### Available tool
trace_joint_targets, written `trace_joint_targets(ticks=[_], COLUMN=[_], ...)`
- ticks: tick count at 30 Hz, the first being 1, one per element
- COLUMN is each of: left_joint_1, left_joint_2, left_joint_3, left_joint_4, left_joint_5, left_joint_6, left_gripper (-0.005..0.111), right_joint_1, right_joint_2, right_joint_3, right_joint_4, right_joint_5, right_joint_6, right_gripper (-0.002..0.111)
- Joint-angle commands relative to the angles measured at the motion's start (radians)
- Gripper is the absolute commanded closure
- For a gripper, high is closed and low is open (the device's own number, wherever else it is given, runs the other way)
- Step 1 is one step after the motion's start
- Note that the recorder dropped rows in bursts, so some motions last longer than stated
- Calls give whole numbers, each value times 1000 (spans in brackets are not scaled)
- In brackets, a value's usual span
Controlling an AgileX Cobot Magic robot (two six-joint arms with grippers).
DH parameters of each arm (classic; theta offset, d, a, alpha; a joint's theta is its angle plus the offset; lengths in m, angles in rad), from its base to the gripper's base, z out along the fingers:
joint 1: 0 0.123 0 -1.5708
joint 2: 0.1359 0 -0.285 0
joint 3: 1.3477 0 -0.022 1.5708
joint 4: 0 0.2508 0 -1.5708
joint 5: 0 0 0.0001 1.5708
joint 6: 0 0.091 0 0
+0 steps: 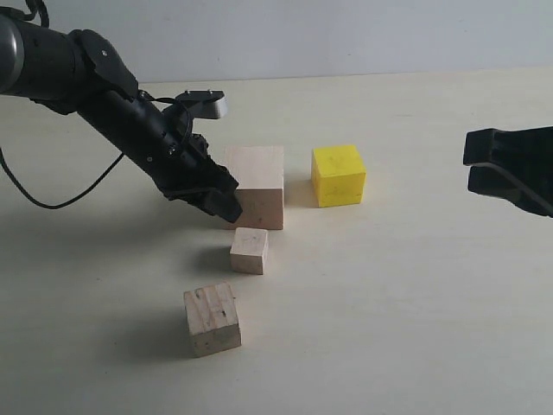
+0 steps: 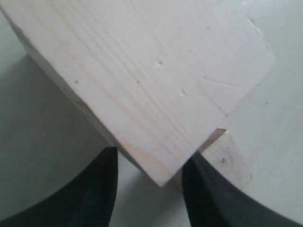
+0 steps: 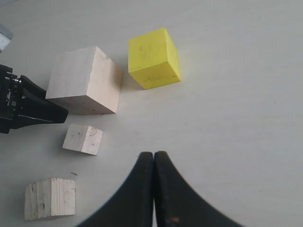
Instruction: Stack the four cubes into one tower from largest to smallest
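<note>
4 cubes sit singly on the tabletop. The large pale cube stands second farthest back. In the exterior view the yellow cube is just to its right, with a gap between them. The small pale cube lies near its front face, and the medium striped cube lies farther forward and a little left. The left tool is at the large pale cube's front-left corner, its 2 fingers apart with that corner between them. The right tool hangs well to the right of the large pale cube, beyond the yellow cube, its fingers pressed together.
</note>
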Motion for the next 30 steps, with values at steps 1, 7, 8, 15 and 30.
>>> trace_joint_targets(ticks=[1, 7, 8, 15, 30], left_joint_1=[-4, -4, -4, -4, -4], left_joint_2=[-5, -5, -5, -5, -5], left_joint_3=[0, 0, 0, 0, 0], left_joint_4=[-15, -15, -15, -15, -17], left_joint_5=[2, 8, 10, 18, 26], left_joint_6=[5, 5, 5, 5, 5], left_gripper=[63, 63, 63, 63, 63], right_joint_1=[1, 1, 1, 1, 1], right_joint_2=[1, 1, 1, 1, 1], right_joint_3=[-6, -6, -6, -6, -6], right_joint_4=[2, 2, 2, 2, 2], right_joint_5=[-6, -6, -6, -6, -6], right_joint_6=[-10, -10, -10, -10, -10], right_gripper=[108, 108, 108, 108, 108])
